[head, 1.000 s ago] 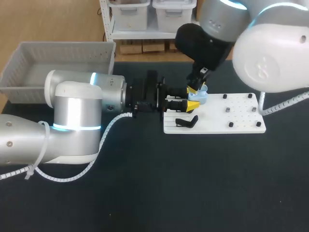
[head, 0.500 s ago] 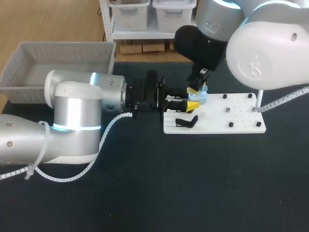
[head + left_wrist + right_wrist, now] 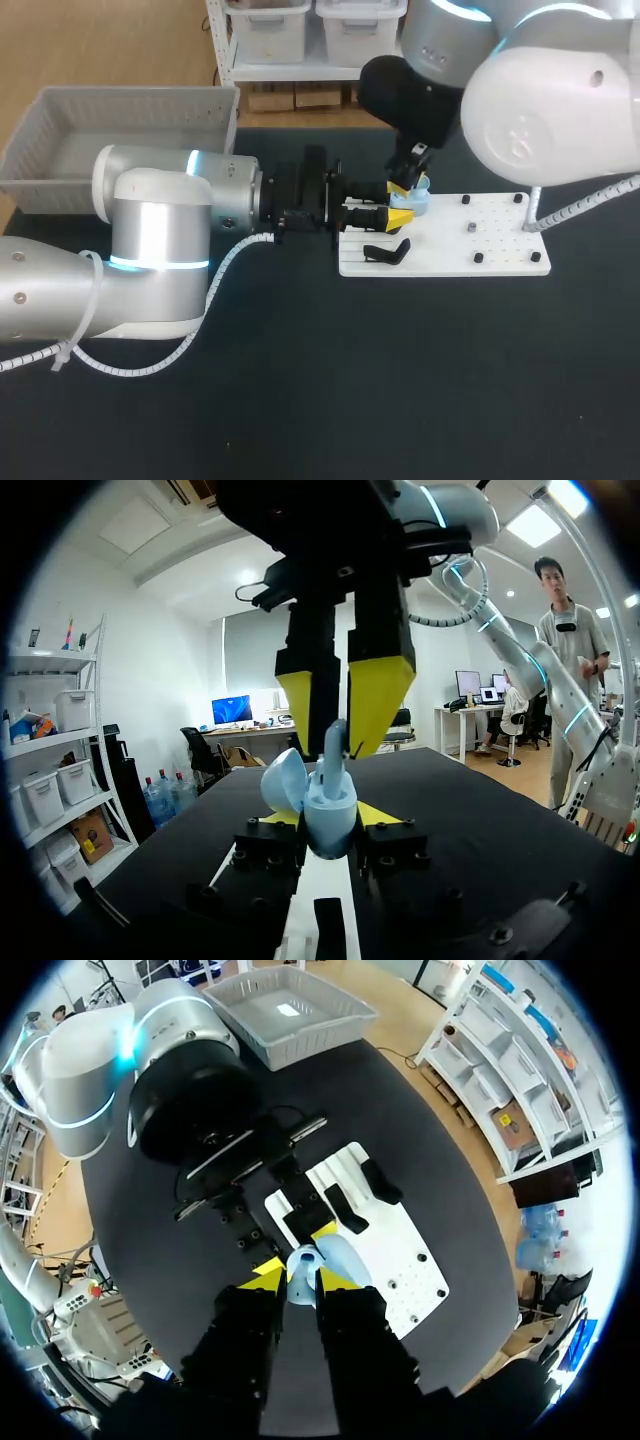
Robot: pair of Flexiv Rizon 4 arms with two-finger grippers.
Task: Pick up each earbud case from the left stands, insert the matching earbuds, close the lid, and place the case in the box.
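Note:
A light blue earbud case [image 3: 420, 205] with its lid open is held over the left end of the white stand board [image 3: 480, 235], and my left gripper [image 3: 397, 208] is shut on its body from both sides. In the left wrist view the case [image 3: 330, 815] sits between the left gripper's [image 3: 330, 825] yellow tips, its lid [image 3: 283, 780] tipped back. My right gripper [image 3: 342, 735] comes down from above, shut on a light blue earbud [image 3: 335, 748] whose lower end is in the case. From the right wrist view, the right gripper [image 3: 297, 1278] is directly over the case [image 3: 338, 1255].
A black stand [image 3: 385, 252] lies on the board's near left corner, and small black pegs [image 3: 478, 257] dot its right half. The grey box [image 3: 60, 150] stands at the table's back left. My left arm spans the table's left half.
The right arm's upper links have shifted slightly to the left. Both grippers, the case and the earbud stay where they were.

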